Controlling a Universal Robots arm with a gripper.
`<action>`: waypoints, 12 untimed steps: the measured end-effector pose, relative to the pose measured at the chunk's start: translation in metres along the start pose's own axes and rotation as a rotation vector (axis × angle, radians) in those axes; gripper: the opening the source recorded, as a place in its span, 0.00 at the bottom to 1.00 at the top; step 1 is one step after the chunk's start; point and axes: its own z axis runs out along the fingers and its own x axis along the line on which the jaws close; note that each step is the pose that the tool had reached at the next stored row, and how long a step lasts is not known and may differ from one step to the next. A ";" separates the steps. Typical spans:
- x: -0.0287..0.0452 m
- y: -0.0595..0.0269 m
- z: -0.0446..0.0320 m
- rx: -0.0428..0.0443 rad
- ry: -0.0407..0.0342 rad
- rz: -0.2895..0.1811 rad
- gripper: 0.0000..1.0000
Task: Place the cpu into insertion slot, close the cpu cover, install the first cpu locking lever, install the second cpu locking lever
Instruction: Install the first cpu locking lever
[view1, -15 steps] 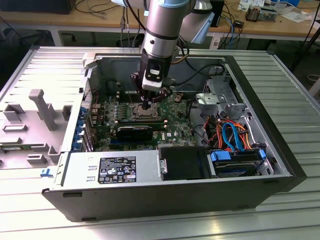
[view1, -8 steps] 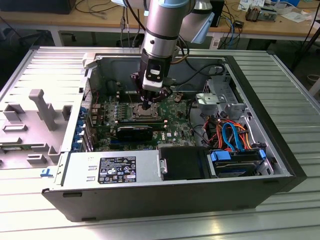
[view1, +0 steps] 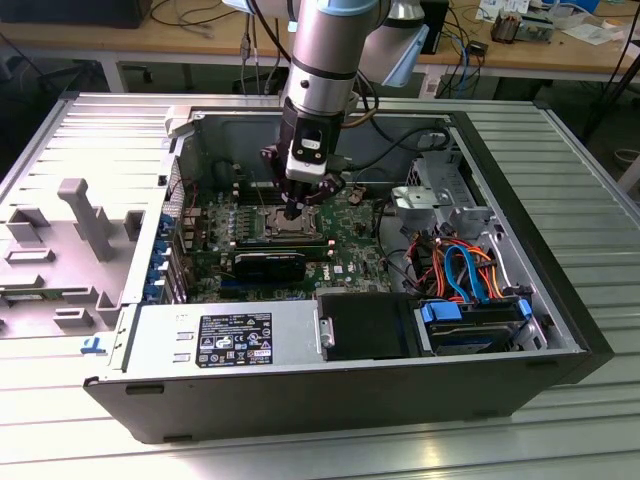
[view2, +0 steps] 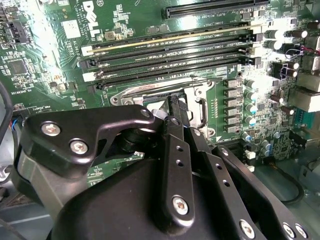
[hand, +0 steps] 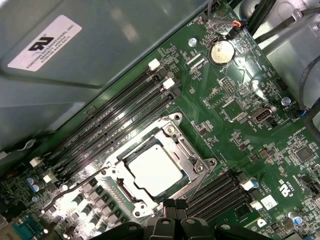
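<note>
- Silvery-tan cpu (hand: 152, 169) sits flat in the insertion slot (hand: 196, 161) on the green motherboard (hand: 250, 135); face fully visible in the first wrist view.
- cpu cover (hand: 131, 152) is down over the chip: silvery frame rings the cpu, central cut-out shows the chip face.
- One thin locking lever (hand: 75, 189) sticks up and out from the socket on the side toward the capacitors. It is not latched.
- hand (view1: 292, 210) hangs directly over the socket in the exterior view, tips low and close to the cover.
- Fingers (view2: 176, 112) are drawn narrow, tips together, nothing held. In the second wrist view the tips sit over the socket frame edge; contact with it can't be judged.
- In the first wrist view the black fingertips (hand: 169, 206) sit just beside the socket's corner, next to the memory slots (hand: 220, 185) on that side.
- More black memory slots (hand: 115, 117) run along the opposite side of the socket, all unpopulated as far as shown.
- Coin cell (hand: 221, 52) sits well away from the socket, near the drive-cage end of the board.
- PC case (view1: 330, 395) lies on its side, open, on a ribbed metal desk (view1: 590, 200). Power supply (view1: 225, 345) sits at the near edge, and the drive bay with blue and orange cables (view1: 465, 270) is at the exterior view's right.
- Grey side panel (view1: 70, 235) lies at the exterior view's left, beside the case.
</note>
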 end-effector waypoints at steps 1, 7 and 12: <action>0.0000 0.0000 0.0000 0.0001 -0.0004 -0.002 0.11; 0.0000 0.0000 0.0000 0.0006 -0.0016 -0.009 0.11; 0.0000 0.0000 0.0000 0.0010 -0.0029 -0.017 0.11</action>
